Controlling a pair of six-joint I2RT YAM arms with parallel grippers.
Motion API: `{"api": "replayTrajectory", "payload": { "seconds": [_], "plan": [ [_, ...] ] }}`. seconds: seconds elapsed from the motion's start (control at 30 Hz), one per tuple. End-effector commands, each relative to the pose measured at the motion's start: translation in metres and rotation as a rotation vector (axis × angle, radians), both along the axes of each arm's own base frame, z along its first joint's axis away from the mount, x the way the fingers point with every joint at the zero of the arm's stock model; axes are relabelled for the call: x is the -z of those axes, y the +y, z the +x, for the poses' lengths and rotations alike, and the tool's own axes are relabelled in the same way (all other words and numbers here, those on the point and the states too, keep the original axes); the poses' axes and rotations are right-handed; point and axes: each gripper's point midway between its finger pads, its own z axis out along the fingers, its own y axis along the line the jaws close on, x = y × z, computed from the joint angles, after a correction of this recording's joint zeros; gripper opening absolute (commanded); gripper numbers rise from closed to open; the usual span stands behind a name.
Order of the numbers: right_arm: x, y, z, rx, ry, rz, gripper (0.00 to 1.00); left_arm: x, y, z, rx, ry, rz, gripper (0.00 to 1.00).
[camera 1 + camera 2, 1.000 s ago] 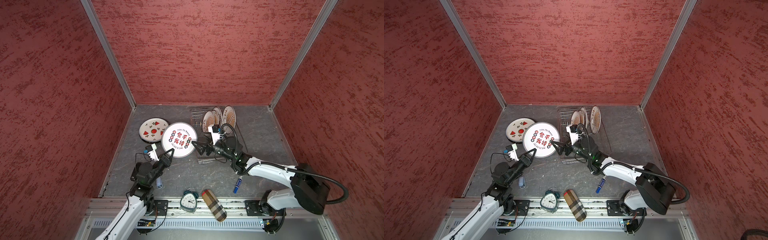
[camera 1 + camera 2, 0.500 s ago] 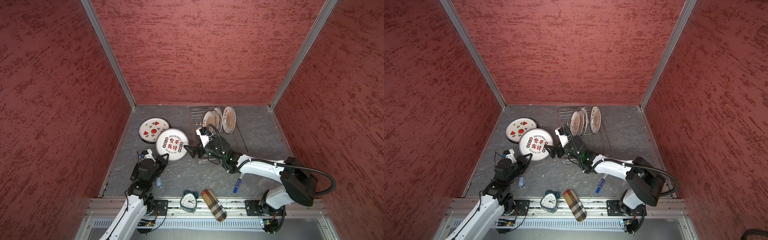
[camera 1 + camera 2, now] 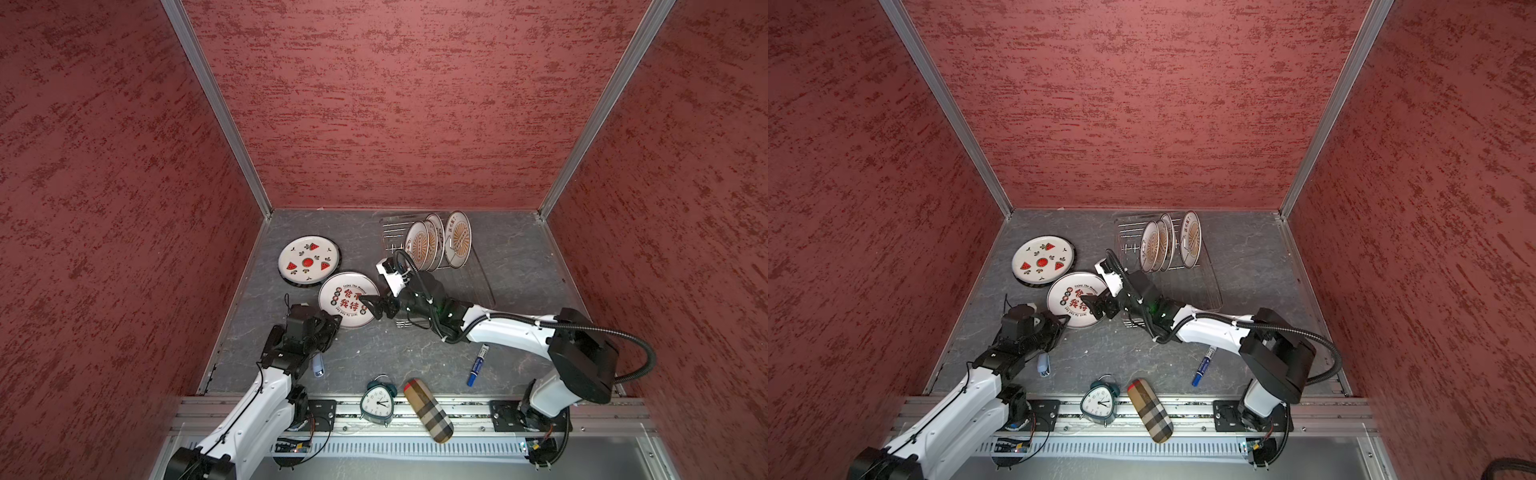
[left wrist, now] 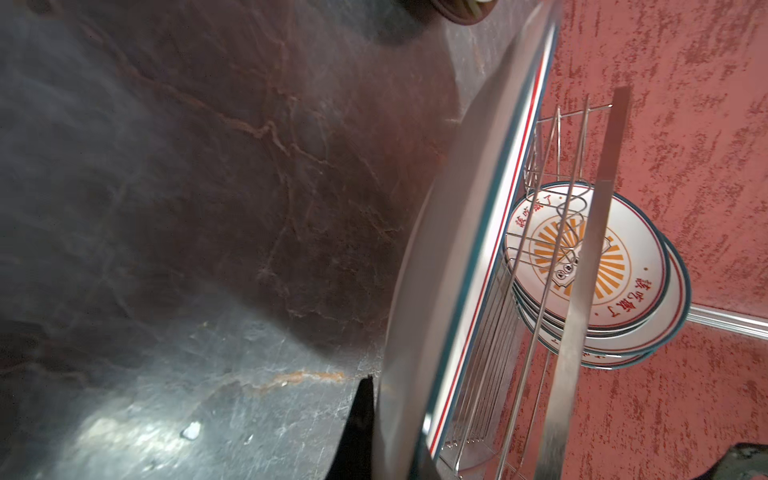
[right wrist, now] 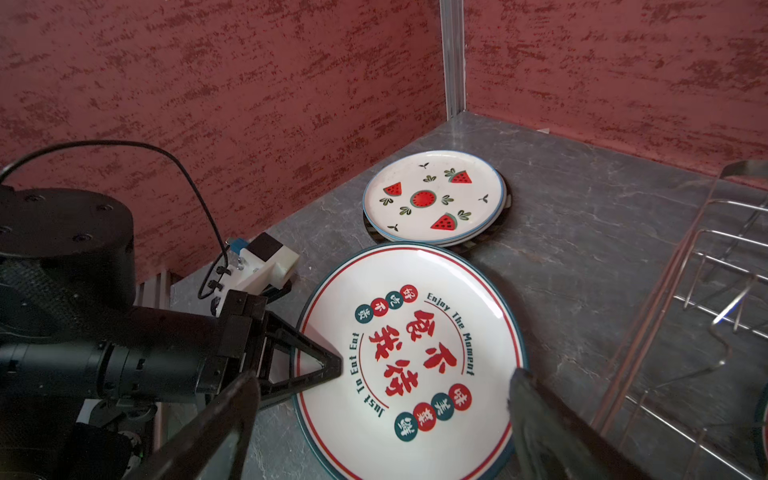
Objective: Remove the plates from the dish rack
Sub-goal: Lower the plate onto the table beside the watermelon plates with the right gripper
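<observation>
Grey stone tabletop (image 3: 519, 257). Left gripper (image 3: 337, 321) is pinching the red-character plate (image 3: 345, 301) at 7 o'clock on its rim, and right gripper (image 3: 370, 307) is hovering wide open at its 3 o'clock. Four plates (image 3: 457, 239) are standing in the dish rack (image 3: 388, 235), 1 o'clock of it.

Plate pulled forward
The red-character plate (image 3: 345, 297) has been drawn nearer the front by the left gripper (image 3: 336, 321), and the right gripper (image 3: 371, 307) has been brought across over its right edge.
</observation>
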Motion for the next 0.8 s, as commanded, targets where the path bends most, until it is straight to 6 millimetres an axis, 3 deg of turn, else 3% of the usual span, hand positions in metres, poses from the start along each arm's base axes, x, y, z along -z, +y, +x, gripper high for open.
{"api": "replayTrajectory", "payload": {
  "seconds": [0.0, 0.13, 0.3, 0.67, 0.77],
  "plan": [
    [0.011, 0.015, -0.008, -0.065, 0.013, -0.077, 0.99, -0.016, 0.003, 0.013, -0.048, -0.027, -0.021, 0.0],
    [0.022, 0.021, -0.001, -0.039, 0.027, -0.124, 0.99, -0.012, -0.001, 0.014, -0.032, -0.009, -0.04, 0.0],
    [0.025, 0.023, 0.002, -0.036, 0.033, -0.143, 0.99, -0.005, 0.013, 0.016, -0.11, 0.012, 0.001, 0.0],
    [0.028, 0.022, 0.006, -0.019, 0.028, -0.164, 0.99, 0.007, 0.002, 0.012, -0.082, 0.092, -0.051, 0.0],
    [0.029, 0.021, 0.007, -0.011, 0.027, -0.171, 0.99, 0.01, 0.001, 0.011, -0.087, 0.111, -0.064, 0.08]
  ]
}}
